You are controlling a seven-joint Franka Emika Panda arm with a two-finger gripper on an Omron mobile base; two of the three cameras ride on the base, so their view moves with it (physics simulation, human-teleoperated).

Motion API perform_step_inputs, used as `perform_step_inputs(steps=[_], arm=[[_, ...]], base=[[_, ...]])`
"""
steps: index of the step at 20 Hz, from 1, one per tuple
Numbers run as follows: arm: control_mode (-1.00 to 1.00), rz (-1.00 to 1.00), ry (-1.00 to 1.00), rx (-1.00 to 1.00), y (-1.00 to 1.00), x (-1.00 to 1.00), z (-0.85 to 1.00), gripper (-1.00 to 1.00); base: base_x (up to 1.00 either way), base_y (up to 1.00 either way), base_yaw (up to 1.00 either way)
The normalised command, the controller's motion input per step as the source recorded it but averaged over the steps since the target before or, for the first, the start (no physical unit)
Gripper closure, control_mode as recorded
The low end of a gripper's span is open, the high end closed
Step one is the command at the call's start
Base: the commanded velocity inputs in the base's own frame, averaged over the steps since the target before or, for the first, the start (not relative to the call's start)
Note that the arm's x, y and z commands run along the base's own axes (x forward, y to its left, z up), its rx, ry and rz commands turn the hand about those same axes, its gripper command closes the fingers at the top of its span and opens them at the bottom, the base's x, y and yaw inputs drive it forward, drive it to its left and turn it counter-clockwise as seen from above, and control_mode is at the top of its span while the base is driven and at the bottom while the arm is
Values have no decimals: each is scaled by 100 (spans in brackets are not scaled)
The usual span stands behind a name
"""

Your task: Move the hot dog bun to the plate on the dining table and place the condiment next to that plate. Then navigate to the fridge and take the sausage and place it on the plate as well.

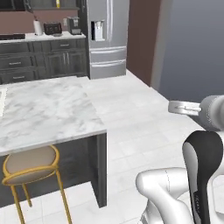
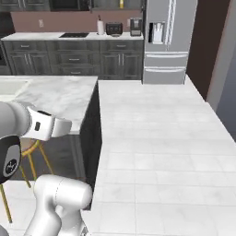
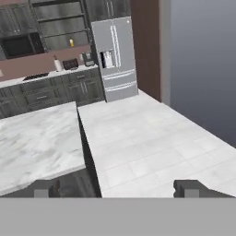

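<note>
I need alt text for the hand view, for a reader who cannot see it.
The open gripper, holding nothing, points across a white tiled floor toward a closed steel fridge. A marble island counter lies to the left, with dark cabinets along the far wall.

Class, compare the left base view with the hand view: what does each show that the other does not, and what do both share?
Left base view alone: a gold-legged stool tucked under the marble island, and the robot's white and dark arm.

Hand view alone: the pincer, its two dark tips wide apart with nothing between them.

Both: the steel fridge, doors closed, the marble island, the dark cabinets and the white tiled floor.
</note>
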Motion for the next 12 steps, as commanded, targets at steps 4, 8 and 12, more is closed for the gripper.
perform_step_inputs(steps=[4, 8, 12], arm=[[100, 0, 0, 0, 0, 0, 0, -100], [100, 0, 0, 0, 0, 0, 0, -100], [100, 0, 0, 0, 0, 0, 0, -100]], base=[[22, -100, 4], [35, -100, 10], [53, -99, 20]])
